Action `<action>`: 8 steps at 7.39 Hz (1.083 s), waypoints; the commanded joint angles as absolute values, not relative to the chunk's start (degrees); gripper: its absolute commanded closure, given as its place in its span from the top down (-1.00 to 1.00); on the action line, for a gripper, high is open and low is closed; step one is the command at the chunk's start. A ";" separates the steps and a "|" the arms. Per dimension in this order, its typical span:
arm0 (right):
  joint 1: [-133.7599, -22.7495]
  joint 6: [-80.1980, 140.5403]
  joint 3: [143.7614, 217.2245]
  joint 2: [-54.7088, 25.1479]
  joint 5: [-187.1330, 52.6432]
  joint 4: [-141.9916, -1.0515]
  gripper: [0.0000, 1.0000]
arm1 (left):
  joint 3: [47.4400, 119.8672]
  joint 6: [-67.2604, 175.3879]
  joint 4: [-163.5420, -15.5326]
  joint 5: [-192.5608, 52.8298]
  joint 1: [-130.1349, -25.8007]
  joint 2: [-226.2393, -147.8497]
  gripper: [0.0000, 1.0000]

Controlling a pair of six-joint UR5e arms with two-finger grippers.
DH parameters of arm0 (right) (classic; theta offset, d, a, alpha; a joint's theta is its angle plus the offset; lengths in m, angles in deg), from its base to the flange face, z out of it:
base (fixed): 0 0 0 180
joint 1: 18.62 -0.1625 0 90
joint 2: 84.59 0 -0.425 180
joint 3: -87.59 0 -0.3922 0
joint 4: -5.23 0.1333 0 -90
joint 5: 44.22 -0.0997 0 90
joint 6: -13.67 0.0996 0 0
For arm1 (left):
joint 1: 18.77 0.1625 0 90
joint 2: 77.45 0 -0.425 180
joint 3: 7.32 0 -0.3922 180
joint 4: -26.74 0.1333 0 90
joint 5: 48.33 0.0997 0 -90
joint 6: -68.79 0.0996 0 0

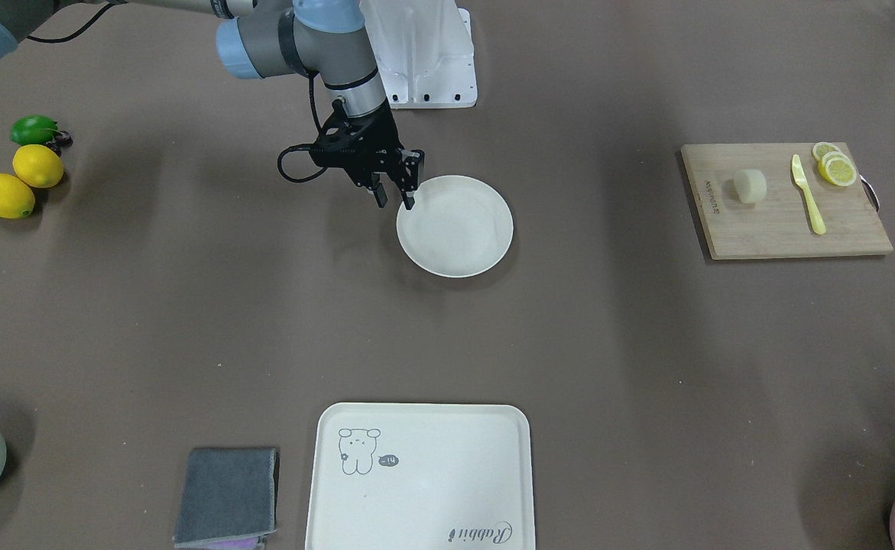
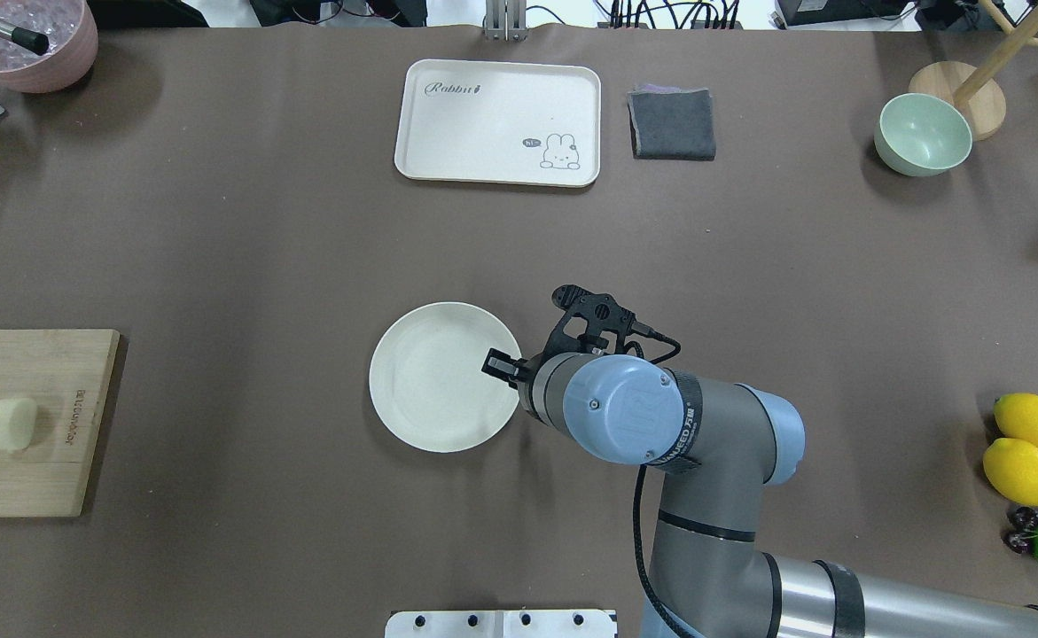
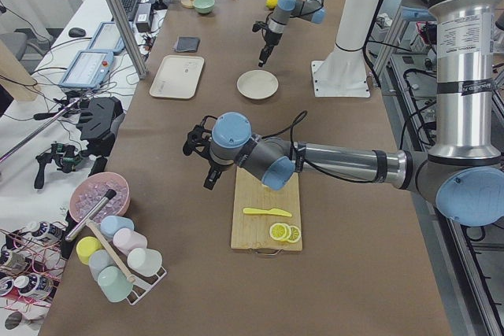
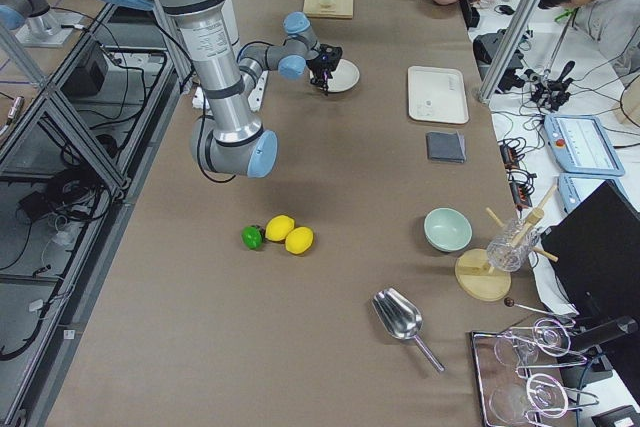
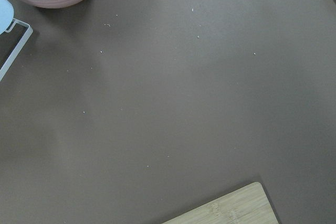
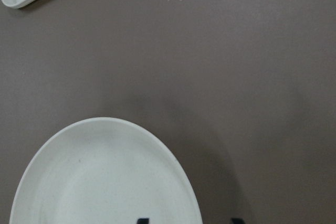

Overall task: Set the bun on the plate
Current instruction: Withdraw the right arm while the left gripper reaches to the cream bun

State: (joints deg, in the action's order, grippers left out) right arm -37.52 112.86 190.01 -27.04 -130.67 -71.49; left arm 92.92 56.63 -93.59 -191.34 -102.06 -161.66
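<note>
Right gripper (image 1: 395, 197) is recorded at the plate (image 1: 462, 237), on the rim toward the robot's right. Its fingers are spread apart and nothing is held. In the right wrist view one fingertip is seen over the plate's inside and the other outside the rim; contact cannot be judged.

Surroundings, placed from the plate:
- Brown table (image 1: 187, 305) is seen on every side of it.
- Cream tray (image 2: 483, 124) lies beyond it, away from the robot.
- Wooden cutting board (image 1: 783, 221) lies well apart, on the robot's left.
- Grey cloth (image 2: 671, 124) is noted beyond it, just beside the tray.
- Green bowl (image 2: 922, 133) stands farther toward the robot's right.
- Two lemons (image 1: 19, 182) and a lime (image 1: 33, 130) lie well apart on the robot's right.
- Bun (image 1: 750, 186) sits on the board with a yellow knife (image 1: 808, 195) and lemon slices (image 1: 835, 164) beside it.

Hidden or unclear:
- Overhead, the right wrist covers part of the plate's rim, and the board is cut off at the edge.
- Left gripper (image 3: 210, 180) is seen near the board's end, and it is open.
</note>
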 commanded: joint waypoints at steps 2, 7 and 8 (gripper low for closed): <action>-49.85 103.44 197.96 -24.40 -143.56 -84.07 1.00 | 93.49 43.52 -99.44 -181.48 -90.64 -159.04 0.95; -69.91 76.74 203.34 -10.52 -159.51 -83.90 1.00 | 93.67 20.60 -114.56 -173.43 -74.53 -149.61 0.95; -73.87 69.47 203.42 -7.97 -162.15 -83.90 1.00 | 93.67 15.76 -117.89 -171.23 -71.28 -148.39 0.94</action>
